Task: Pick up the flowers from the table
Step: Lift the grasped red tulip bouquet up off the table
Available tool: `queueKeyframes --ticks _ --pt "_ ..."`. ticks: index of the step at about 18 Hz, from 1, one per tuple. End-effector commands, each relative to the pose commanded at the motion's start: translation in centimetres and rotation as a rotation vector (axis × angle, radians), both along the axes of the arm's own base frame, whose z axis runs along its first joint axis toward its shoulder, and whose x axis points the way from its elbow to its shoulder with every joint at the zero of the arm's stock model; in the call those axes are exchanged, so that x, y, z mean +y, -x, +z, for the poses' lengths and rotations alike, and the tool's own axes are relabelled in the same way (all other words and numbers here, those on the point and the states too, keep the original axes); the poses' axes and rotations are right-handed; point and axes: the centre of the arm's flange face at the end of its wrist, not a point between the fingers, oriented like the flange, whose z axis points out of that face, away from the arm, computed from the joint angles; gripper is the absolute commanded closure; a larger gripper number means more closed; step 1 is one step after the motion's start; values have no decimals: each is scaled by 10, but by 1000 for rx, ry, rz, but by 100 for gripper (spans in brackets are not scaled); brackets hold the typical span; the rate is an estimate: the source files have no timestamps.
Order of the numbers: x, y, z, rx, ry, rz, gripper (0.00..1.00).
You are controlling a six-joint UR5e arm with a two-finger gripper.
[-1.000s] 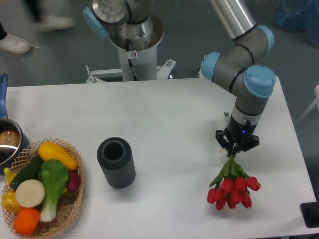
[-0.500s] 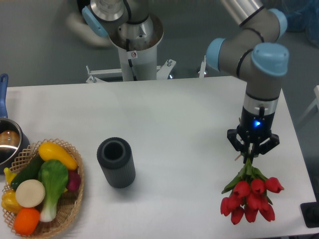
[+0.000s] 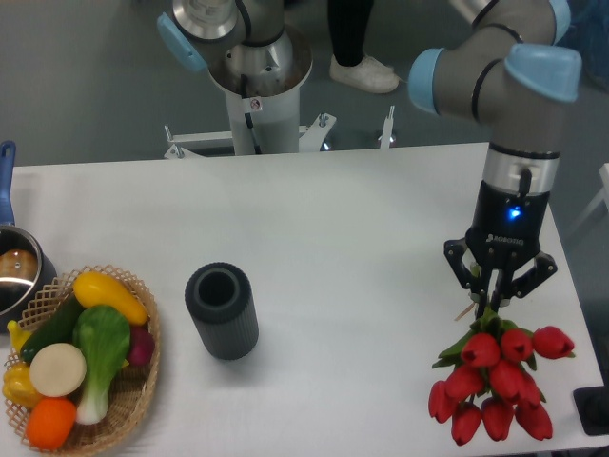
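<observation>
The flowers [image 3: 495,383] are a bunch of red tulips with short visible green stems, hanging heads-down at the right side of the white table [image 3: 333,248]. My gripper [image 3: 497,303] points down at a slant and is shut on the stems just above the blooms. The bunch appears lifted off the tabletop, closer to the camera than before. The upper stems are hidden inside the fingers.
A dark grey ribbed cylinder [image 3: 222,310] stands upright left of centre. A wicker basket [image 3: 133,390] of colourful fruit and a leafy vegetable sits at the front left, with a metal pot [image 3: 14,271] behind it. A person's legs [image 3: 357,43] show beyond the table.
The gripper has risen and drifted right toward the camera with the tulips in it; the bunch now looks larger and hangs further to the front right.
</observation>
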Motion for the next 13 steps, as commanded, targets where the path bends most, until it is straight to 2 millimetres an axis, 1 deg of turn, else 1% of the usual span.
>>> queueKeyframes --ticks 2,4,6,11,13 --pt "-6 4 2 -22 -33 8 89" --pt "-11 5 0 -36 -46 9 89" --pt "-17 5 5 -29 -50 17 89" --pt "-19 6 6 -27 -50 20 89" --pt "-24 7 11 -19 -53 27 89"
